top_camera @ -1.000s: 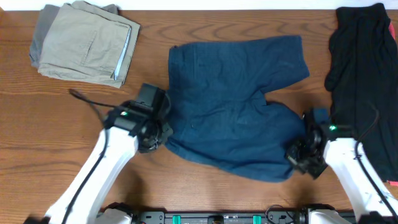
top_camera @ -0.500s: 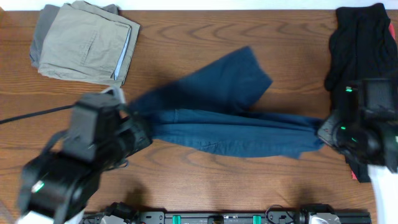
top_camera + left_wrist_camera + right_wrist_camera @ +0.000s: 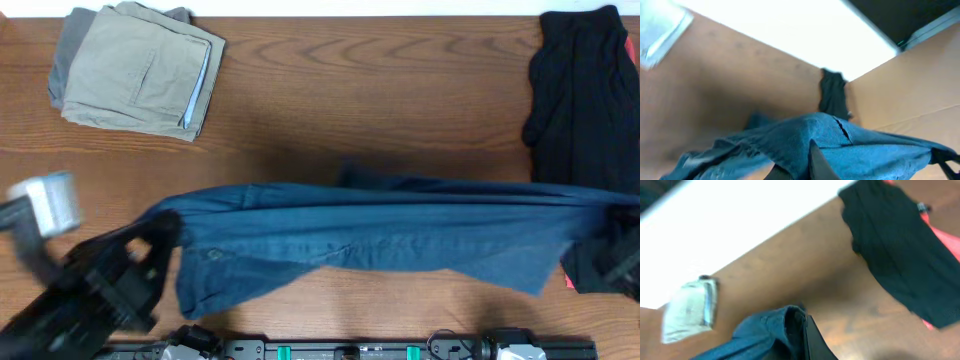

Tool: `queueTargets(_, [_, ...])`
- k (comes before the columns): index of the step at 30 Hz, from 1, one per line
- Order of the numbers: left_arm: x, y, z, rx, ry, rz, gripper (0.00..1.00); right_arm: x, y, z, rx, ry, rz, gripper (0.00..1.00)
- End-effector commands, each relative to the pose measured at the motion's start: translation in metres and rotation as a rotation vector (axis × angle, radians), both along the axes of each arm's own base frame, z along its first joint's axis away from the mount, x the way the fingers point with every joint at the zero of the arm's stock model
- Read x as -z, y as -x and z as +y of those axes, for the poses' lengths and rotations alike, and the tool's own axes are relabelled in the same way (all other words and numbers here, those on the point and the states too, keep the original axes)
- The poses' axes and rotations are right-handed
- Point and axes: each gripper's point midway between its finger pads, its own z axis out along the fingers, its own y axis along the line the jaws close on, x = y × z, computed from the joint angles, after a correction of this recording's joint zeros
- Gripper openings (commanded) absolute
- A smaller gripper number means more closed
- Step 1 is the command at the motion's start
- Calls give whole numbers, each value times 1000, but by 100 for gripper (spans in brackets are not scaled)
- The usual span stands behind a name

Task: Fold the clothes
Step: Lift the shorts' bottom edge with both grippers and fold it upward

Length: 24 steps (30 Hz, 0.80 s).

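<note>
- Left fingers (image 3: 816,161): closed tight, with blue fabric bunched over them. They hold the left end of the blue shorts (image 3: 380,235), at the lower left of the overhead frame.
- Right fingers (image 3: 811,339): closed likewise, pinching the right end of the same garment at the lower right edge of the overhead frame.
- Blue shorts: drawn out into a long band across the lower half of the frame between the two grips. Judged to be lifted off the worktop (image 3: 400,80), as a shadow lies above the band. No fold is made in them.
- Khaki shorts (image 3: 140,70): upper left, folded flat on a grey piece. Judged finished.
- Black garment (image 3: 580,90): upper right, lying loose and unfolded. Not started.
- Assessment: one stack is done and the blue shorts are in hand, stretched for laying out. Their folding and the black garment remain.
</note>
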Motion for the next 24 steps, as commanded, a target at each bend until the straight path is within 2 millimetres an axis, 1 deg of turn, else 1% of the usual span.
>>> queueTargets(1, [-20, -7, 25, -129, -60, -100, 6, -20, 3, -19, 81, 81, -60, 1])
queueTargets(3, [-23, -14, 33, -181, -75, -111, 6, -27, 1, -23, 103, 91, -79, 1])
queueTargets(5, [-22, -27, 44, -261, -112, -104, 6, -29, -9, -24, 110, 95, -79, 1])
queueTargets(6, [-20, -35, 49, -301, -135, -92, 6, -29, -16, -25, 112, 97, -71, 1])
queueTargets(8, [-13, -52, 52, -343, -177, -54, 6, -27, -34, -25, 116, 102, -47, 1])
queueTargets(10, [-4, -72, 50, -365, -216, -9, 6, -23, -56, -27, 127, 112, -19, 1])
queueTargets(12, [7, -98, 49, -399, -265, 40, 6, -19, -82, -30, 142, 124, 6, 1])
queueTargets(13, [13, -115, 49, -427, -299, 64, 6, -17, -101, -32, 155, 133, 18, 1])
queueTargets(15, [24, -147, 49, -475, -356, 101, 6, -10, -131, -35, 173, 149, 39, 1])
queueTargets(17, [39, -176, 46, -498, -394, 144, 6, 2, -161, -37, 187, 164, 73, 1])
queueTargets(18, [50, -193, 43, -503, -411, 174, 6, 9, -176, -37, 186, 166, 92, 1])
queueTargets(20, [72, -222, 40, -508, -445, 232, 6, 29, -207, -36, 181, 171, 142, 1])
queueTargets(21, [87, -238, 39, -511, -465, 269, 6, 39, -220, -36, 179, 174, 168, 1])
queueTargets(23, [114, -264, 37, -514, -499, 332, 6, 68, -248, -35, 173, 183, 239, 1])
queueTargets(24, [131, -279, 36, -515, -518, 367, 6, 81, -259, -35, 170, 186, 271, 1])
